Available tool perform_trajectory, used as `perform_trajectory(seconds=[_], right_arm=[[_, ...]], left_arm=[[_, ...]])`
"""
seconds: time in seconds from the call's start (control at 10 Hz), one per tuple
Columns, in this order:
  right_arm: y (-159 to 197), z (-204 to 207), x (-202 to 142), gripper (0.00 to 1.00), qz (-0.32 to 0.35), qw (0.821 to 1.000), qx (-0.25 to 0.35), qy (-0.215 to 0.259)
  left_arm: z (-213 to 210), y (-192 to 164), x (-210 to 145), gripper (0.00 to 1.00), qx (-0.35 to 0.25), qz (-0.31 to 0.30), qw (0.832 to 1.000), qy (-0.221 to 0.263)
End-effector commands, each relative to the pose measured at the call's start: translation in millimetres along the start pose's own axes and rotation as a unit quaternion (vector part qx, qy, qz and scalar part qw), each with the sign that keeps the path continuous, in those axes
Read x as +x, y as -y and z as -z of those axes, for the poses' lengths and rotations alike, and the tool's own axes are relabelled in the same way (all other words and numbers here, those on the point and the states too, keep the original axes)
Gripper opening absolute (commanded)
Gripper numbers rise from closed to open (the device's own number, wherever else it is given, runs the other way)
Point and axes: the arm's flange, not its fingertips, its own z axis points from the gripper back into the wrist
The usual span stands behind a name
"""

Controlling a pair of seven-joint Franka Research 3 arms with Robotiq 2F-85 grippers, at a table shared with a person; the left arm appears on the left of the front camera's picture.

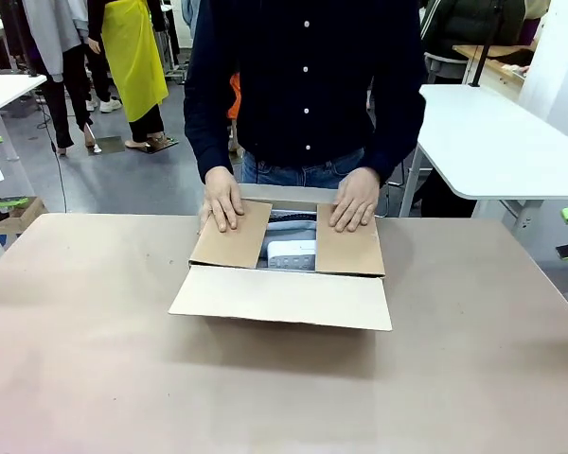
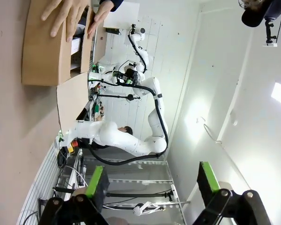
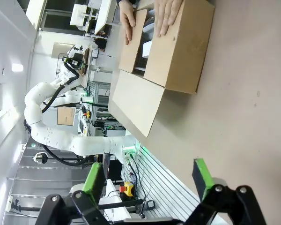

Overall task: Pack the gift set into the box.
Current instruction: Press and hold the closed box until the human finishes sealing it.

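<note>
Box at the far middle of the table, gift set inside.
You are looking at the brown cardboard box sitting low and wide, its two side flaps lying folded inward and its near flap splaying outward. The gift set is showing through the gap between the side flaps: white block nearer, grey pouch behind.

The left gripper is off the table, jaws spread wide. The right gripper is in the same state. The person's one hand and other hand lie flat, palms down, set apart, fingers pointing toward the robot.
</note>
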Motion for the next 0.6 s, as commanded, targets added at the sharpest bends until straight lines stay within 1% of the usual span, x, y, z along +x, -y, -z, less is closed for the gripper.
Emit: perform_trajectory(seconds=[0.0,0.5], right_arm=[[0.8,1.2,-2.7,1.0,-0.011,1.0,0.0,0.001],[0.8,1.2,-2.7,1.0,-0.011,1.0,0.0,0.001]], left_arm=[[1.6,1.6,-5.7,1.0,0.008,0.002,1.0,-0.006],[1.6,1.6,-5.7,1.0,0.008,0.002,1.0,-0.006]])
